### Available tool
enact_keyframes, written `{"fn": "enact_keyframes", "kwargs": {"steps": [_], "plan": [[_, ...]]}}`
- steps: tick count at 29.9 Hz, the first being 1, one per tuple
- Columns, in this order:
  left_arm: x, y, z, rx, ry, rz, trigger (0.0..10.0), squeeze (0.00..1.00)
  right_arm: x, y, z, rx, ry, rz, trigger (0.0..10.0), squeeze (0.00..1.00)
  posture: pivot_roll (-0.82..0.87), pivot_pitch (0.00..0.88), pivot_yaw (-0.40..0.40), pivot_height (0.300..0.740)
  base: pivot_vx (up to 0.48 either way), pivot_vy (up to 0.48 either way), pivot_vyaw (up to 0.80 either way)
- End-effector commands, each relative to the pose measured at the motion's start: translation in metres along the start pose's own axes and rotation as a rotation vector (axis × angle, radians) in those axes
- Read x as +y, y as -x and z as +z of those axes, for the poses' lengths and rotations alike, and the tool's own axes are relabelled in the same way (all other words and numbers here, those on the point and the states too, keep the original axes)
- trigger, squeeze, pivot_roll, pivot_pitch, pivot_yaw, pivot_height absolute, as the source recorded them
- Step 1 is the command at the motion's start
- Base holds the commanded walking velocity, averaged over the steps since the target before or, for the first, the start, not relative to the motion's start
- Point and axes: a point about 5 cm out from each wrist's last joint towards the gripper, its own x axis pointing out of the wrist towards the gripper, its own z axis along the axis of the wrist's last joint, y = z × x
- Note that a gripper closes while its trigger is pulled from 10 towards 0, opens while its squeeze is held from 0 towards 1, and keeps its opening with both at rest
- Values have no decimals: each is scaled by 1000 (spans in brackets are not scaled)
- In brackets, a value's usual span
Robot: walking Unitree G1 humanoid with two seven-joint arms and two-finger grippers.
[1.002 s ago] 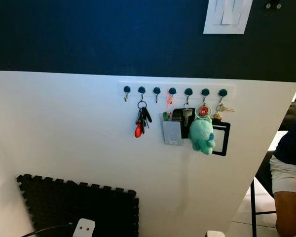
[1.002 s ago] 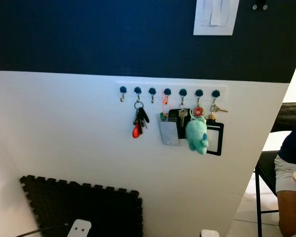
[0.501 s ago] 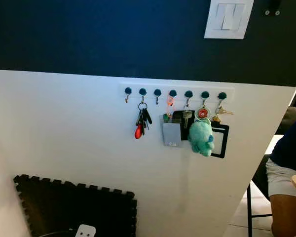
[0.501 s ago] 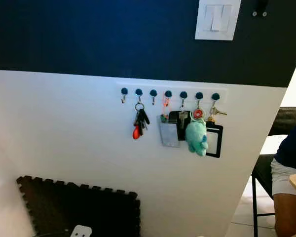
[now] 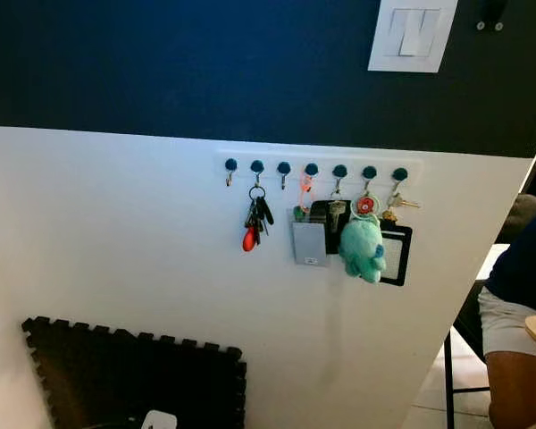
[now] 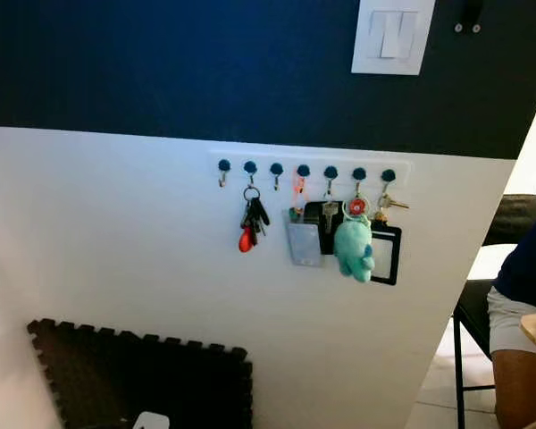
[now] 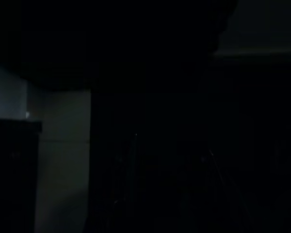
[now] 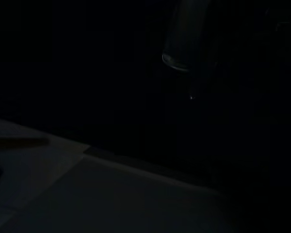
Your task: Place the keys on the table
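A white hook rack [image 5: 317, 166] with several dark knobs hangs on the white lower half of the wall. A bunch of dark keys with a red fob [image 5: 255, 221] hangs from the second hook from the left. Further right hang a grey card [image 5: 309, 241], a teal plush toy [image 5: 362, 248], a black badge holder [image 5: 396, 254] and small brass keys [image 5: 395, 207]. Both wrist views are almost black and both arms are moving.
A dark foam floor mat [image 5: 134, 382] leans at the wall's foot, with a small white object [image 5: 158, 419] before it. A seated person [image 5: 518, 331] and a dark chair [image 5: 469, 353] are at the right edge. A white light switch [image 5: 413, 33] sits high on the dark blue wall.
The camera has shifted slightly, so the rack and mat sit a little lower-left in the picture. The hanging things have not moved.
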Motion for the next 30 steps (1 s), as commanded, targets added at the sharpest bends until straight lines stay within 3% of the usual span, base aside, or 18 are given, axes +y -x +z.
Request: {"fn": "enact_keyframes", "kwargs": {"steps": [1,5,8,10,11,13,15,17,18,20,21,23,26,27,28,30], "plan": [[1,0,-3,12,-16,-6,10000,0,-6,2,-5,14,-41,-34,10000,0,17,0,20,740,0,0,0],[2,-1,0,24,-35,-4,10000,0,-13,2,1,-33,-45,-80,10000,0,12,0,37,740,0,0,0],[1,-1,4,-2,-35,-20,10000,0,-21,2,16,-128,-27,-149,10000,0,13,0,49,740,0,0,0],[-2,-1,13,-73,-37,-52,10000,0,-31,4,39,-272,1,-223,10000,0,11,0,43,740,0,0,0],[-2,-1,13,-73,-37,-52,10000,0,-31,4,39,-272,1,-223,10000,0,11,0,43,740,0,0,0],[-4,0,27,-184,-51,-92,10000,0,-34,6,56,-382,57,-247,10000,0,26,0,24,740,0,0,0],[-8,3,39,-283,-43,-151,10000,0,-33,10,65,-458,114,-240,10000,0,37,0,17,740,0,0,0],[-10,4,43,-314,-41,-172,10000,0,-32,11,67,-483,133,-236,10000,0,37,0,17,740,0,0,0],[-11,8,48,-371,-35,-220,10000,0,-29,15,72,-547,187,-228,10000,0,39,0,7,740,0,0,0],[-11,8,48,-371,-35,-220,10000,0,-29,15,72,-547,187,-228,10000,0,39,0,7,740,0,0,0],[-10,11,53,-401,30,-253,10000,0,-27,21,79,-635,225,-233,10000,0,43,13,8,740,0,0,0],[-10,11,53,-401,30,-253,10000,0,-27,21,79,-635,225,-233,10000,0,43,13,8,740,0,0,0],[-11,17,67,-478,69,-303,10000,0,-23,33,98,-792,277,-234,10000,0,70,27,-21,740,0,0,0],[-11,17,67,-478,69,-303,10000,0,-23,33,98,-792,277,-234,10000,0,70,27,-21,740,0,0,0],[-15,24,80,-552,74,-340,10000,0,-18,41,114,-897,302,-242,10000,0,73,33,-28,740,0,0,0],[-18,29,87,-593,79,-365,10000,0,-16,46,124,-953,304,-248,10000,0,68,41,-32,740,0,0,0]]}}
